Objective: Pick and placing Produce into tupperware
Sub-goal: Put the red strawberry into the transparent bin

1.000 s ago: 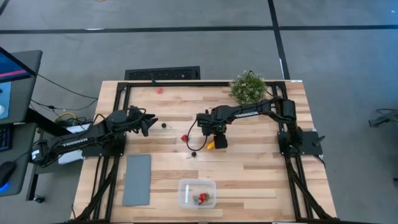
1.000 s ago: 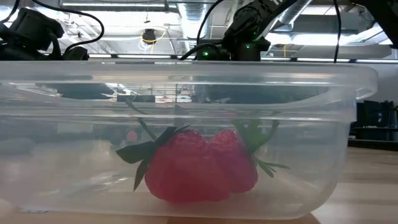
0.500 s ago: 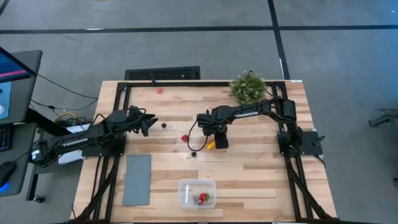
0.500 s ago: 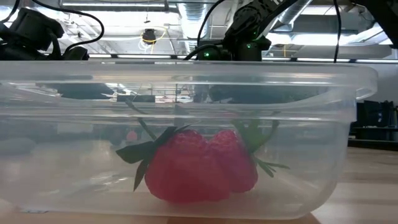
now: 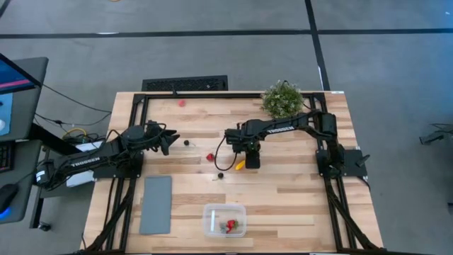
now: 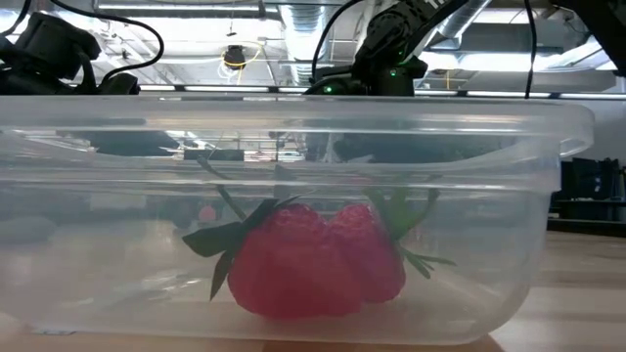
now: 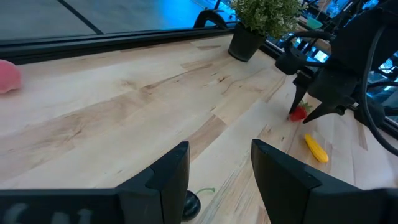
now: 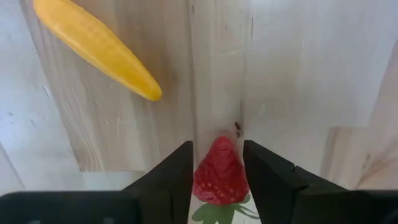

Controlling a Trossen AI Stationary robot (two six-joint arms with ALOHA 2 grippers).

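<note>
The right hand (image 8: 217, 168) is gripping a red strawberry (image 8: 217, 173) between its fingers above the tabletop (image 8: 298, 74), the yellow piece (image 8: 96, 46) lying just beside it.

In the low view the tupperware (image 6: 293, 127) is cut off at left; a black berry (image 7: 189, 204) (lower centre, left wrist view) is half hidden behind the fingers.

2 black arms, left arm (image 5: 99, 159) and right arm (image 5: 283, 127), white TROSSEN lettering, black cables, matte dark fingers (image 8: 168, 186).
</note>
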